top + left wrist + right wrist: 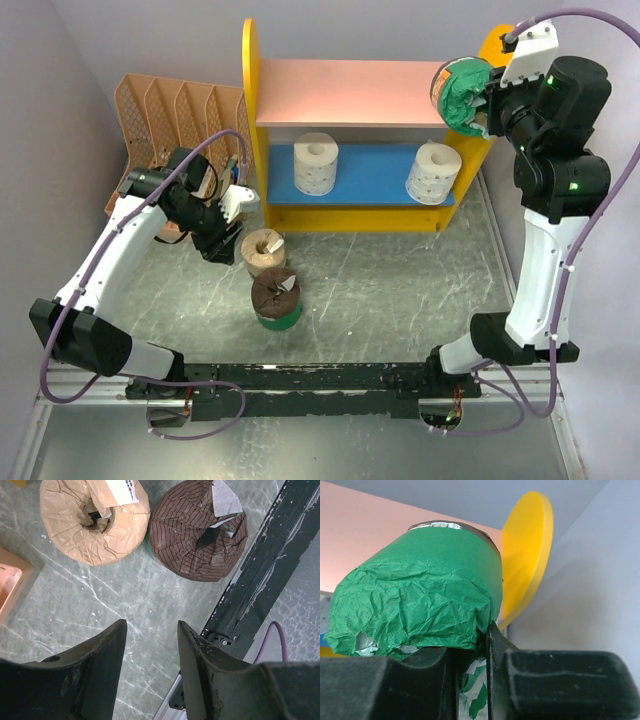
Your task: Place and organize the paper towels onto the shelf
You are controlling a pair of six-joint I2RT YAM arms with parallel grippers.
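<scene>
Left gripper point(150, 630): released, jaws apart with only bare table showing between them; it hovers well above the table, just beside the tan roll and not touching it.
Left arm: reaches in from the near left corner, its wrist in front of the peach file organizer point(170, 115).
Tan roll point(263, 250): stands upright on the table point(400, 290), core facing up, a white label tucked in the hole.
Green-wrapped roll on the table point(276, 298): upright just nearer than the tan roll, almost touching it; brown pleated top, green sides, a scrap of white paper at the core.
Black rail point(260, 570): runs along the near table edge, close to that roll.
Shelf point(250, 100): at the back, yellow round-topped side panels, pink upper board point(350, 90) and blue lower board point(370, 170).
Left white roll point(316, 163): upright on the blue board, toward its left end.
Right white roll point(434, 173): upright on the blue board at its right end, well apart from the other.
Held green roll point(420, 595): tipped on its side at the right end of the pink board, next to the right yellow panel; whether it rests on the board I cannot tell.
Right gripper point(470, 650): clenched, its fingers pinching the crumpled green wrap at the end of the held green roll.
</scene>
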